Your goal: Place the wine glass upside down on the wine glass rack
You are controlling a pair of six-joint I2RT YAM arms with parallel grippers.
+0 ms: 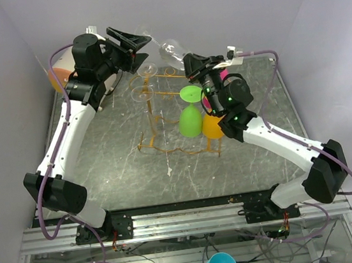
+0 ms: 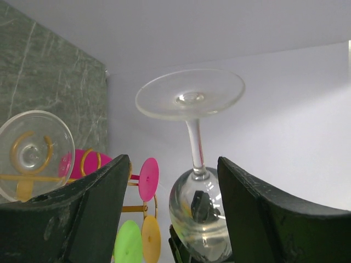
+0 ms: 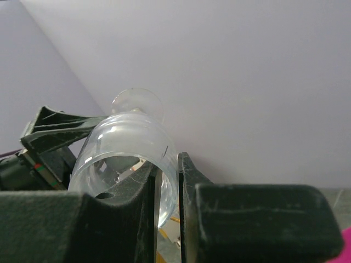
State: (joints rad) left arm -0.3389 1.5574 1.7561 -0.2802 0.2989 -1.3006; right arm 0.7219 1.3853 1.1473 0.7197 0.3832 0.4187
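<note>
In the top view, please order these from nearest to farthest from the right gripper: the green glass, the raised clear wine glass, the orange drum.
1. The clear wine glass: held in the jaws of the right gripper.
2. The green glass: hanging close by, toward the near edge.
3. The orange drum: far left, at the back.

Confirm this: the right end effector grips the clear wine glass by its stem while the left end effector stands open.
Not by the stem: the right end effector grips the clear wine glass by the rim of its bowl, as the right wrist view shows. The left end effector stands open.
</note>
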